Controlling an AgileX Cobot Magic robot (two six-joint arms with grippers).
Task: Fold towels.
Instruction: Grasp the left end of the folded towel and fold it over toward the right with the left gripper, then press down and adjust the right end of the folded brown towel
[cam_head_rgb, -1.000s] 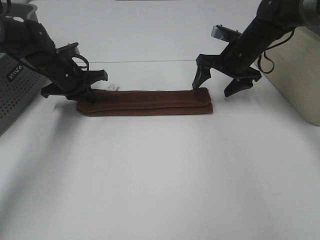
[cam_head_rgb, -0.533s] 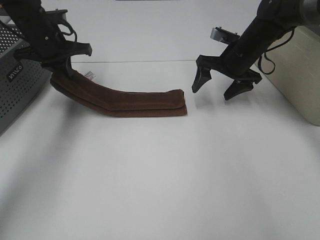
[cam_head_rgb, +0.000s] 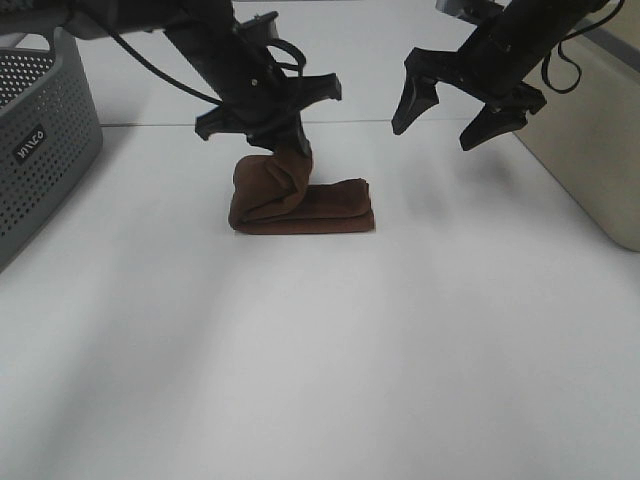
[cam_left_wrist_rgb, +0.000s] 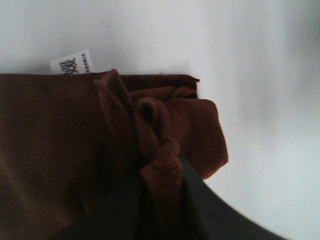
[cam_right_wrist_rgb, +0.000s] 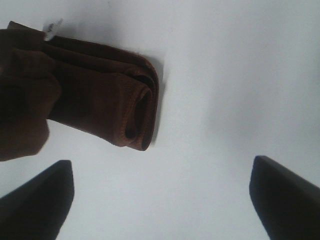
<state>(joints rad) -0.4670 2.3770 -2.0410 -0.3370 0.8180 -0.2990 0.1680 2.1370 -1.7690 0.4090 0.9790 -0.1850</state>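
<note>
- The dark reddish-brown soft terry cloth towel lies on the white table, a bit back from the middle. It is folded into a long, thick strip.
- One end of the towel is lifted up and curls over the part that lies flat.
- The left gripper is squeezed tight on that lifted end. In the left wrist view we see a bunch of cloth pinched between its two black fingers.
- The right gripper hangs in the air near the other end of the towel. Its jaws are wide apart and it holds nothing.
- We think the towel is light and floppy. It bends and sags where nothing holds it up, and it will not break.
- We think its fuzzy cloth does not slip much, but the layers can slide apart or bunch up.
- A good place to hold it is at a short end or a corner, with all the layers pinched together.
- The small white tag peeks out at one edge. Its print is too blurry to read.
- We cannot count the layers, and cloth hides the left fingertips.
- The grey plastic basket with holes is cut off, and we cannot see inside it.
</note>
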